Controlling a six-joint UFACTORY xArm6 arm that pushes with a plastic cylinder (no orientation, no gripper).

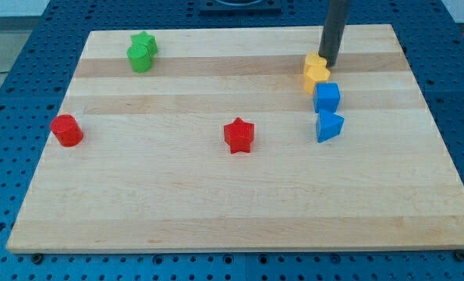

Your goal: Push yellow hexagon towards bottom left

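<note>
Two yellow blocks sit touching at the view's upper right: a yellow hexagon and, just above it, a second yellow block rounded like a heart. My tip stands against the upper yellow block's right side. The dark rod rises from there to the view's top. A blue cube touches the lower yellow block from below. A blue block lies just under the cube.
A red star lies near the board's middle. A red cylinder sits at the left edge. Two green blocks sit together at the upper left. The wooden board rests on a blue perforated table.
</note>
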